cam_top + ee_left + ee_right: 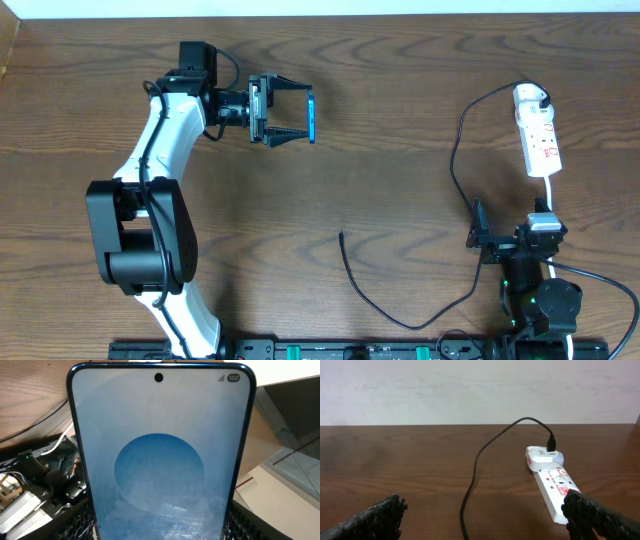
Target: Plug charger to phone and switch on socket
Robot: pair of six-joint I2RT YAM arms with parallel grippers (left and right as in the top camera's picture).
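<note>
My left gripper is shut on the phone, holding it on edge above the table's far middle. In the left wrist view the phone fills the frame with a blue screen and a round shape, and black fingers clamp its two long sides. The white socket lies at the far right with the charger's white adapter plugged into its far end. The charger's black cable loops down to a free tip mid-table. My right gripper stands open just short of the socket, and the cable runs past its left finger.
The socket's white cord runs toward the right arm's base. A black rail lines the table's front edge. The left arm's white link spans the left side. A white wall stands behind the table.
</note>
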